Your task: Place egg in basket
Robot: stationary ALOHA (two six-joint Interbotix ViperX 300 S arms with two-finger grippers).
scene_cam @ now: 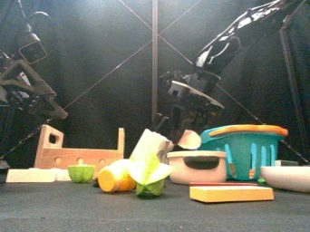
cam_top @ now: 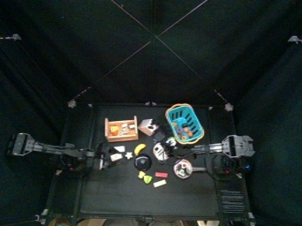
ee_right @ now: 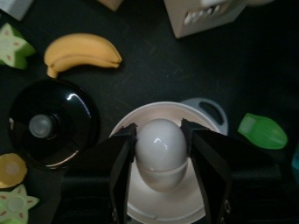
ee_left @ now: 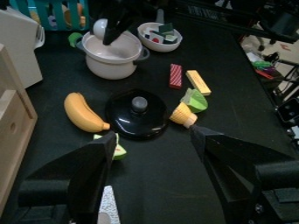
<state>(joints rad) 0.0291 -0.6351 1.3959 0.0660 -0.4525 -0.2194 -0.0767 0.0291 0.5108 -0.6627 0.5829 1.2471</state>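
The right gripper [ee_right: 160,162] is gripping the white egg [ee_right: 160,147] between its two black jaws, directly above the open white pot [ee_right: 198,112]. In the front view the egg [scene_cam: 190,139] is hanging just over the pot [scene_cam: 195,167], beside the teal-blue basket [scene_cam: 246,140], which is standing immediately to the pot's right. From overhead the basket [cam_top: 184,121] is sitting near the table's back edge on the right, apart from the wooden crate [cam_top: 120,129].

The left gripper [ee_left: 156,157] is hovering with jaws spread wide and holding nothing, short of the black pot lid [ee_left: 142,115], with the banana [ee_left: 82,113] lying just beside the lid.
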